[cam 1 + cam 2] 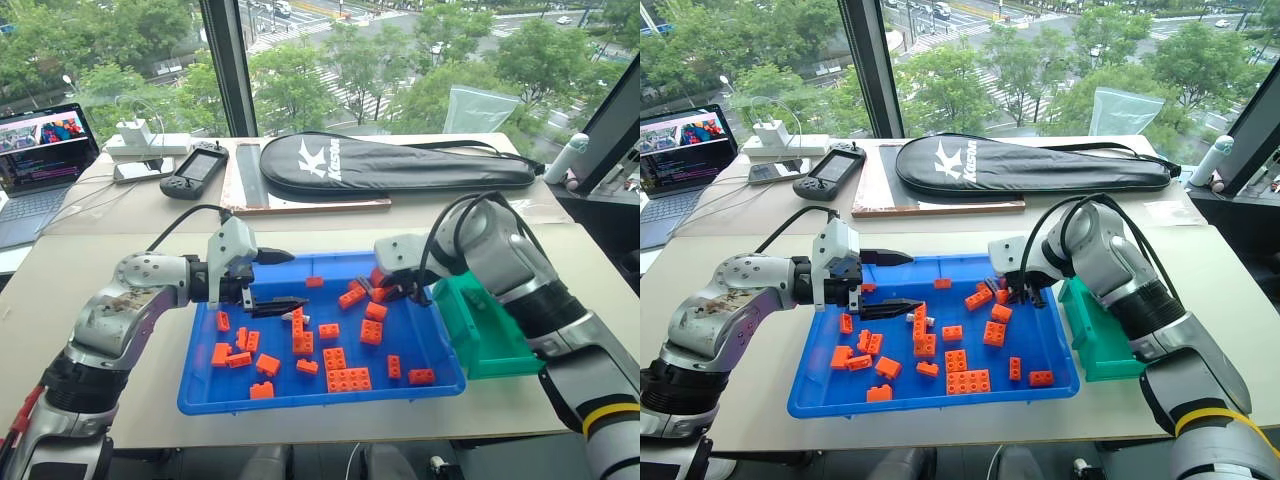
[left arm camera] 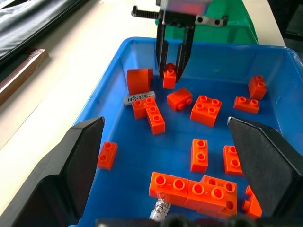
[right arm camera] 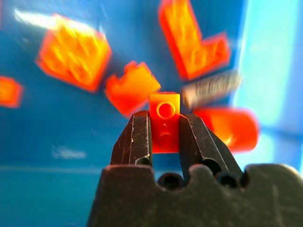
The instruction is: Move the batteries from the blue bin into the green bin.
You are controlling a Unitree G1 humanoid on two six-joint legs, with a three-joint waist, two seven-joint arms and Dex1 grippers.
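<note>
Right hand [image 3: 164, 135] angled down pinching orange brick [image 3: 164, 120] over blue bin [image 1: 200, 395], left hand [image 1: 277, 280] level, spread.

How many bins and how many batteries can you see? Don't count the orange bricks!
Bins: 2 (blue bin, green bin)
Batteries: 2 in view, both lying in the blue bin
Total: 4

A black racket bag [image 1: 395, 163], a laptop [image 1: 40, 165] and a game controller [image 1: 195, 170] lie on the table [image 1: 100, 260].
</note>
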